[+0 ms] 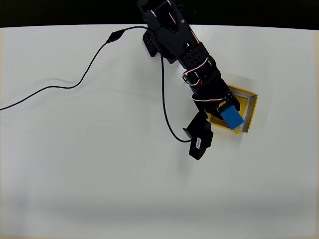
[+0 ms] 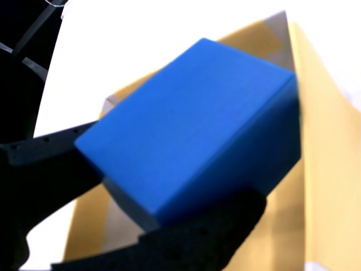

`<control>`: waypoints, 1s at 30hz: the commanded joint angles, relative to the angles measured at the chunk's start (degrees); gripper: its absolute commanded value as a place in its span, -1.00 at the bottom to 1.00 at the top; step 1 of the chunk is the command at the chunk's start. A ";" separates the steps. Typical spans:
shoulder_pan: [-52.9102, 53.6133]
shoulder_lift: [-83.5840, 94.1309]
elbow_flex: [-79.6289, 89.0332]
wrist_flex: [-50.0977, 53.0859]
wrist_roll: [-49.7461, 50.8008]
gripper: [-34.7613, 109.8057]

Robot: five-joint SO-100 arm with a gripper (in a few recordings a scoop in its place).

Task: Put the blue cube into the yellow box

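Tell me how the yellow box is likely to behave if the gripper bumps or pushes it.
The yellow box has thin pale walls, so it probably is light and would slide on the smooth white table rather than resist. Low and flat-bottomed, it seems unlikely to tip. The walls may flex if the blue cube held in the gripper presses on them.

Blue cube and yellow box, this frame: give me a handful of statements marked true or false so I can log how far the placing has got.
1. The blue cube is held between the fingers of the gripper. True.
2. The cube lies on the bare table, away from the yellow box. False: in the overhead view it is over the box's opening.
3. A black cable runs across the white table. True.
4. The box is lying tipped on its side. False: it sits flat, open side up.
5. The gripper is open and empty. False: it is shut on the cube.
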 commanded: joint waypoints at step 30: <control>2.37 9.40 -8.70 -6.86 -8.79 -0.22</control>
